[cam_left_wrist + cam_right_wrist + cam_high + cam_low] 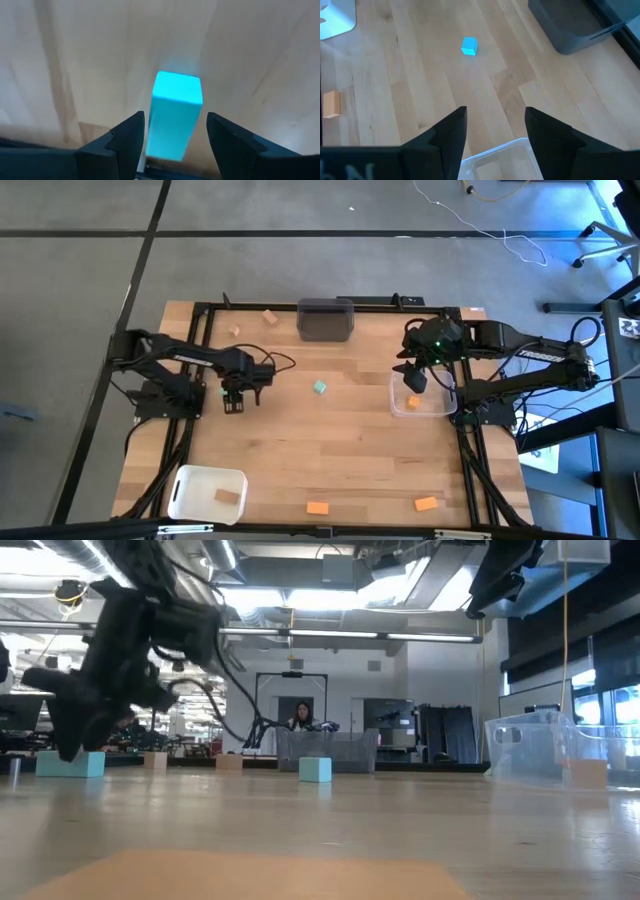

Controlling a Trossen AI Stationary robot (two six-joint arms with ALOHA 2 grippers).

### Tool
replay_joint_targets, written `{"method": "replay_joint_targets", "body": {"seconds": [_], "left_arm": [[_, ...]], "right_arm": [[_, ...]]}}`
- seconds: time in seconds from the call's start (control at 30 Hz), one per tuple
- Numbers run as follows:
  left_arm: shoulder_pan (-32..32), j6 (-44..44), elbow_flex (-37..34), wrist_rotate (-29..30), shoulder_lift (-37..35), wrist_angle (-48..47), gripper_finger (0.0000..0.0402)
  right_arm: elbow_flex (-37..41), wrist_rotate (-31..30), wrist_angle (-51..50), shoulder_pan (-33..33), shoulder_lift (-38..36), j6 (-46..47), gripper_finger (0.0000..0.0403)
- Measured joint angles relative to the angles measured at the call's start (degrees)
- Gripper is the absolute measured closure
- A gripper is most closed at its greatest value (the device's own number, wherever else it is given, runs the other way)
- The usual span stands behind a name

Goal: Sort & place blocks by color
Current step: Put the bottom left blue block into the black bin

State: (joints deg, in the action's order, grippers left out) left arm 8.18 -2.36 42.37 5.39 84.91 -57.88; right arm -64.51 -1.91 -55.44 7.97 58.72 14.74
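the left gripper (233, 402) hangs low over the left part of the table (330, 450), its fingers (127, 140) spread wide with an oblong teal block (174, 116) standing in the gap between them; the block touches neither finger in the left wrist view, a sliver of wood showing on each side; its long axis runs straight out from the gripper, along the line the fingers point; in the low view the same block (70, 763) lies flat on the table under the gripper (72, 745), long side level; the right gripper (413, 377) hovers above the far edge of the clear bin (398, 390) at the right side of the table, its fingers (447, 137) parted and holding nothing; an orange block (414, 402) lies inside that bin; a small teal cube (320, 387) sits near the table's middle, well apart from both grippers; two tan blocks (269, 317) lie at the far left near the dark grey bin (326, 320); two orange blocks (317, 507) rest flat along the near edge, the second (426, 503) further right; a tan block (229, 496) lies in the white bin (195, 477) at the near left corner.
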Motion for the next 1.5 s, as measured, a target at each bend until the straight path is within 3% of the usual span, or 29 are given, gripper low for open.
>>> {"method": "replay_joint_targets", "body": {"seconds": [0.43,0.53,0.63,0.87,1.17,1.3,1.5], "left_arm": [[0.2,3.4,0.6,-0.9,9.6,1.3,0.0198],[0.2,3.4,1.0,-1.0,9.9,1.5,0.0223],[0.1,3.1,2.7,-1.3,10.1,1.7,0.0276],[0.4,2.6,8.8,-0.6,10.3,2.4,0.0281],[5.0,3.0,23.5,0.7,10.2,1.3,0.0281],[8.5,5.6,32.8,3.7,10.2,0.2,0.0281],[15.2,8.9,47.0,3.3,12.8,-0.4,0.0281]], "right_arm": [[0.0,0.0,0.0,0.0,0.0,0.1,0.0202],[0.0,-0.1,0.0,0.0,0.0,0.2,0.0202],[0.0,-0.1,0.1,0.0,0.0,0.2,0.0202],[0.0,-0.1,0.1,0.0,0.0,0.1,0.0202],[0.0,-0.1,0.1,0.0,0.0,0.0,0.0202],[0.0,-0.1,0.1,0.0,0.0,0.0,0.0202],[0.0,-0.1,0.2,0.0,0.0,0.0,0.0202]]}}
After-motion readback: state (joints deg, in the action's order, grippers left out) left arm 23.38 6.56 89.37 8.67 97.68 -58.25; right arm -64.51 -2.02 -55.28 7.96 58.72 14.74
